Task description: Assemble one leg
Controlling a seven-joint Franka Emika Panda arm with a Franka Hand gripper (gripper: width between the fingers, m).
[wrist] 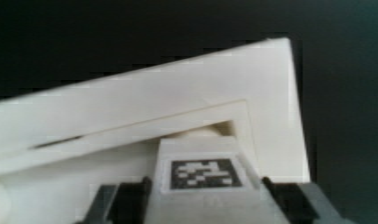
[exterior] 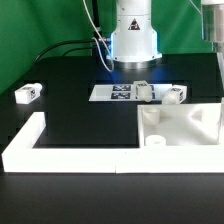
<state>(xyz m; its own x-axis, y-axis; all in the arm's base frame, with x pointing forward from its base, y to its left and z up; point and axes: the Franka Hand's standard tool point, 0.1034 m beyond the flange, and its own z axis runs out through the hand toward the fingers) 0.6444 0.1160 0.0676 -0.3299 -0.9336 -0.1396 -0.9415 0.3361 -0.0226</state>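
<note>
In the wrist view my gripper is shut on a white leg that carries a black-and-white tag. Its dark fingers press on both sides of the leg. Beyond the leg lies the white square tabletop, with a hole or recess just past the leg's tip. In the exterior view the tabletop lies at the right, with a short white stub on it. My gripper is not clearly seen there.
The marker board lies before the arm's base. Loose white legs lie at the left and near the board. A white L-shaped wall runs along the front.
</note>
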